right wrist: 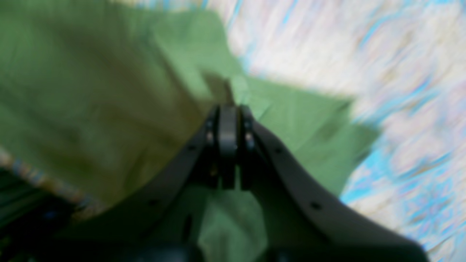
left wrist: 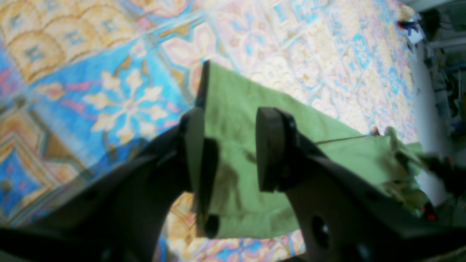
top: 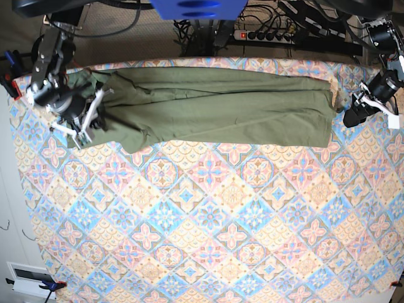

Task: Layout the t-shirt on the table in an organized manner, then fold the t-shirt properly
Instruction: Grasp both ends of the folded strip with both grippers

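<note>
One olive cotton t-shirt (top: 221, 104), long creased band, on tile-patterned table (top: 208, 233)

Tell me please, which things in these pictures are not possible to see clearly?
- Right wrist view: motion blur smears the t-shirt and table; the cloth between the shut right gripper is hard to trace.
- Left wrist view: shirt's far end blurred.
</note>
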`<state>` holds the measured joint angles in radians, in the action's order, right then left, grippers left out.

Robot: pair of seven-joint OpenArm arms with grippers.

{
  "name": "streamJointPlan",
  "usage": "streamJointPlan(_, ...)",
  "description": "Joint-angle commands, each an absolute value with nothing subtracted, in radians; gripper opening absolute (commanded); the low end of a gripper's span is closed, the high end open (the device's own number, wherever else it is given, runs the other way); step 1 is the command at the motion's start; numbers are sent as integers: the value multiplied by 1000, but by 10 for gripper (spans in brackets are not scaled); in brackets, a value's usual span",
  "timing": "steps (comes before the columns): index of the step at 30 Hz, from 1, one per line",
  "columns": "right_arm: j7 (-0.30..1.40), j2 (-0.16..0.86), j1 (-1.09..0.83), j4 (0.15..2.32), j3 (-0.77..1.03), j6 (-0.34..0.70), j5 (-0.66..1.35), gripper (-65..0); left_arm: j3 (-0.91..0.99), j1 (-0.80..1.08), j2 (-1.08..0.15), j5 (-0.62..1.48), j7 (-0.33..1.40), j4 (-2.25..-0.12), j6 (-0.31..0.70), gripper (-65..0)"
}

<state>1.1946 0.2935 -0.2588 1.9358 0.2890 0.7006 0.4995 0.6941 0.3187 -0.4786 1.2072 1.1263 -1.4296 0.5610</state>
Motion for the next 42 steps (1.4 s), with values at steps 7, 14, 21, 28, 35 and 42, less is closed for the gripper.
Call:
streamJointPlan(7,1248,312,-352,1963,389,698,633,-648,702,302,-501,1241,1104,-1448,573,-413)
streamJointPlan(14,1257,312,-355,1952,384,698,624,-643,704,249,-503,1132,1106,-1448,573,-408)
streamJointPlan(21,1254,309,-355,1954,394,698,421,-453,696,188,-506,993,1112,-1448,573,-348)
streamJointPlan(28,1256,309,-355,1954,449,698,406,-418,553,142,-541,892,1112,-1343,573,-244)
streamJointPlan(35,1251,308,-335,1954,449,698,404,-418,443,153,-559,924,1118,-1254,573,-241)
streamJointPlan(42,1253,306,-312,1954,444,698,404,-418,433,153,-550,926,1214,-1254,573,-240)
